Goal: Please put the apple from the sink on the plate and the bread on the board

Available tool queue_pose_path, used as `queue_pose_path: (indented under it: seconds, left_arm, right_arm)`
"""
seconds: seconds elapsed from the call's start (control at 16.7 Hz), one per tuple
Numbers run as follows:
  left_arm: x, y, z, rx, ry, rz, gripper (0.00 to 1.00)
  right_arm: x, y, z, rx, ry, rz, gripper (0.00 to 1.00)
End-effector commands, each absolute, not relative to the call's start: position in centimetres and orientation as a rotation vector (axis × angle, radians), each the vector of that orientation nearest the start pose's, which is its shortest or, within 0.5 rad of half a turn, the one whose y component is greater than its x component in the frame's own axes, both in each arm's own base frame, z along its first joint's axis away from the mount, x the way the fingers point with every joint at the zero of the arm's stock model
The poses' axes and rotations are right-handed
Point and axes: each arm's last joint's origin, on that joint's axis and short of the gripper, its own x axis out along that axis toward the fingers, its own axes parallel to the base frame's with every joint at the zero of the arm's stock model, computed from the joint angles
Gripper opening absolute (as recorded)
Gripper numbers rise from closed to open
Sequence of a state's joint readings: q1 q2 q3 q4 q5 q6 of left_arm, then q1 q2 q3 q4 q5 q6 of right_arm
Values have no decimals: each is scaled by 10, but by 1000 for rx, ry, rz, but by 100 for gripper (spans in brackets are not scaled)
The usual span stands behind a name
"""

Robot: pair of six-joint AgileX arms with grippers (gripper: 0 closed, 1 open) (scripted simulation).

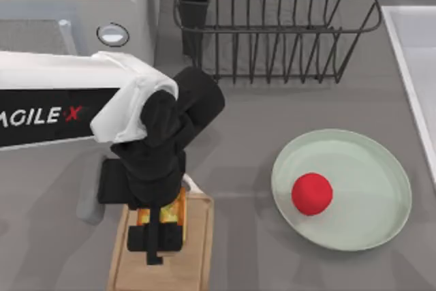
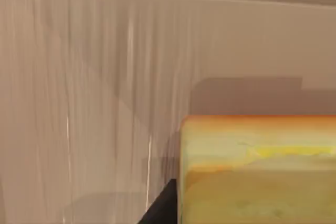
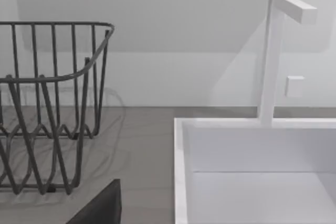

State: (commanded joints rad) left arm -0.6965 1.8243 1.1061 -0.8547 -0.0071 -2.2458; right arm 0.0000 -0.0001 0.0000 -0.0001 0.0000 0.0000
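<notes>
Top view: our left gripper (image 1: 158, 236) grips the bread (image 1: 163, 210) over the board (image 1: 194, 250); apple (image 1: 312, 193) sits on plate (image 1: 381, 195); right gripper's state: can't tell.

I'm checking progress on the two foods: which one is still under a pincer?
The bread, golden-orange, on the board beneath the left pincer. The red apple lies alone on the plate.
</notes>
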Motion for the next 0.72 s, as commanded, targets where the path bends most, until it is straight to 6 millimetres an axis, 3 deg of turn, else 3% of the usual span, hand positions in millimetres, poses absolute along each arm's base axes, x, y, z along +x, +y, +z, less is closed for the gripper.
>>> queue_pose_path:
  seconds: [0.24,0.72]
  left_arm:
    - [243,-201,139,-1190,1210,1200,0]
    - [243,-201,139,-1190,1210,1200,60]
  right_arm:
    - [106,-1,160,0,0,0,100]
    - [106,-1,160,0,0,0,100]
